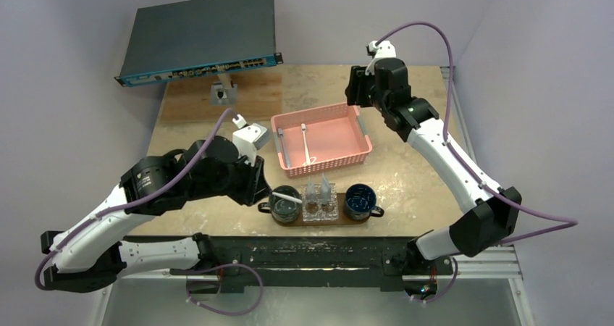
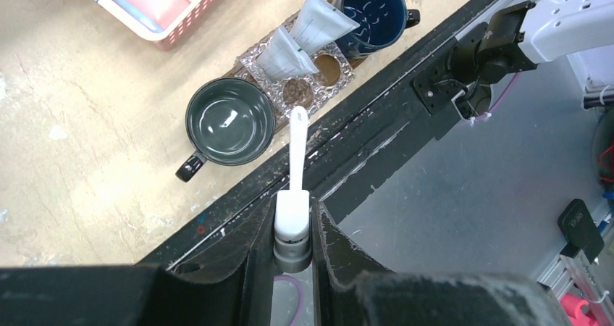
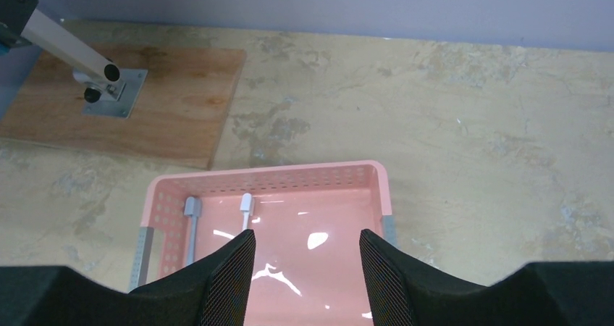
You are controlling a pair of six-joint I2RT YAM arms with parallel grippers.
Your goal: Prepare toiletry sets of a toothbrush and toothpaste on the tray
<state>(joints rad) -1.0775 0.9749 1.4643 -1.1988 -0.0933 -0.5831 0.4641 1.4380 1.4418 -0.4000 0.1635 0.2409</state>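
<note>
Left wrist view: grips white toothbrush (image 2: 297, 145) by the head in left end effector (image 2: 293, 210), jaws narrow around it, handle end just beside rim of dark mug (image 2: 230, 122) on tray (image 1: 337, 222). Shows two silver tubes (image 2: 318, 22) upright on tray between mugs. Right wrist view: hangs right end effector (image 3: 307, 246) over pink basket (image 3: 268, 177), jaws spread, holding nothing; second toothbrush (image 3: 246, 206) inside basket.

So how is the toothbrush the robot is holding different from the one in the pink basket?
The held toothbrush is pinched at its head end in the jaws of the left gripper; the basket toothbrush is touched by nothing. The held toothbrush hangs in the air, reaching toward the dark mug; the basket toothbrush lies flat on the floor of the pink basket. Both are slim and white.
</note>
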